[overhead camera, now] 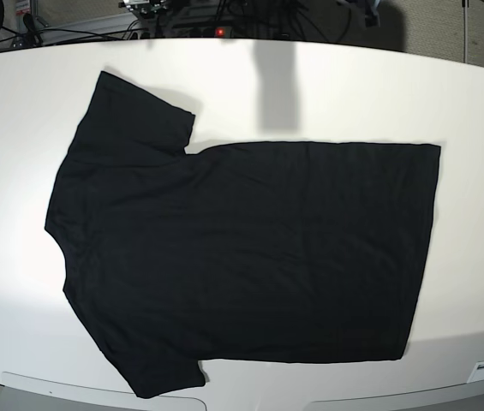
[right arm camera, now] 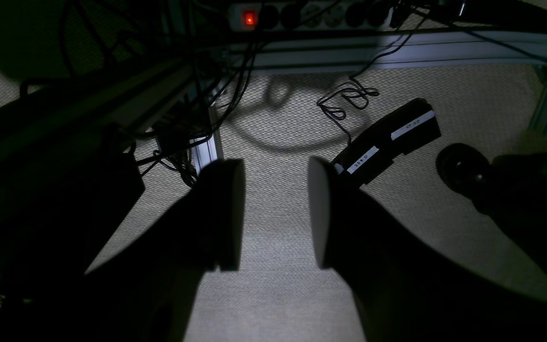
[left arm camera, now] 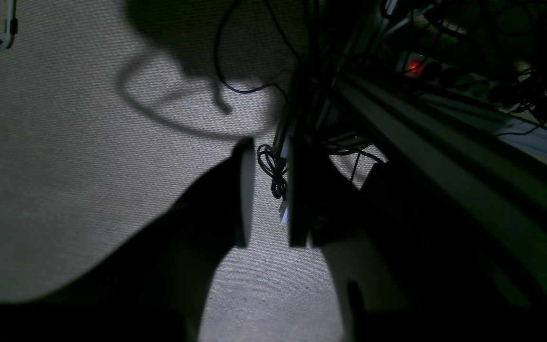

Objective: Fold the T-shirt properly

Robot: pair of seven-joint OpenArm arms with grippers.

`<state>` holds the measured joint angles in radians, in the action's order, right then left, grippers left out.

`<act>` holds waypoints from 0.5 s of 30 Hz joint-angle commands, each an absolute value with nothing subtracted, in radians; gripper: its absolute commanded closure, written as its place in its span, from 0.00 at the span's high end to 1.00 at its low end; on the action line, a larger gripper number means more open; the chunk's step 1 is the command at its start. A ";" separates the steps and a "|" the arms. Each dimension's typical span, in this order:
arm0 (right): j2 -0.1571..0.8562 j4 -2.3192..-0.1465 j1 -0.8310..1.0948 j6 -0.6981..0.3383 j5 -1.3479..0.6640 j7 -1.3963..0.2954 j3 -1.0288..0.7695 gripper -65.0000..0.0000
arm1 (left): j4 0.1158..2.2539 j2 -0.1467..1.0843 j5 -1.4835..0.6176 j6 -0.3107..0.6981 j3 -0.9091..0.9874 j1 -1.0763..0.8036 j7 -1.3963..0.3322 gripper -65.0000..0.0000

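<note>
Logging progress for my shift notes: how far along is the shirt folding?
Done: the T-shirt lies spread flat, plain side up, on the white table. In hand: nothing; the left gripper and right gripper are open, empty, over carpet. Left: every fold.
</note>
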<state>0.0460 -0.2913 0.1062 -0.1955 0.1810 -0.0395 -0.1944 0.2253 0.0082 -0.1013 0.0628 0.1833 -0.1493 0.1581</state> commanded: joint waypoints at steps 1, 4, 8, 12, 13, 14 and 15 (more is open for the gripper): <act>0.051 -0.299 0.111 -0.202 0.180 -0.041 -0.194 0.35 | 0.229 0.012 -0.101 0.071 0.183 -0.158 0.166 0.19; 0.051 -0.299 0.111 -0.202 0.180 -0.045 -0.194 0.35 | 0.231 0.012 -0.101 0.071 0.183 -0.165 0.168 0.20; 0.065 -0.299 0.111 -0.207 0.180 -0.045 -0.194 0.35 | 0.231 0.012 -0.101 0.071 0.183 -0.167 0.168 0.19; 0.086 -0.299 0.112 -0.217 0.180 -0.049 -0.194 0.35 | 0.231 0.012 -0.101 0.071 0.183 -0.167 0.166 0.19; 0.092 -0.299 0.112 -0.225 0.180 -0.052 -0.194 0.35 | 0.231 0.012 -0.101 0.071 0.183 -0.167 0.165 0.19; 0.099 -0.299 0.112 -0.236 0.179 -0.054 -0.194 0.35 | 0.231 0.012 -0.101 0.071 0.183 -0.169 0.165 0.19; 0.105 -0.299 0.112 -0.245 0.180 -0.058 -0.194 0.35 | 0.231 0.012 -0.101 0.071 0.183 -0.169 0.165 0.19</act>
<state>0.0998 -0.2928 0.1089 -0.2420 0.1810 -0.0578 -0.1944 0.2272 0.0086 -0.1013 0.0628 0.1833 -0.1612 0.1574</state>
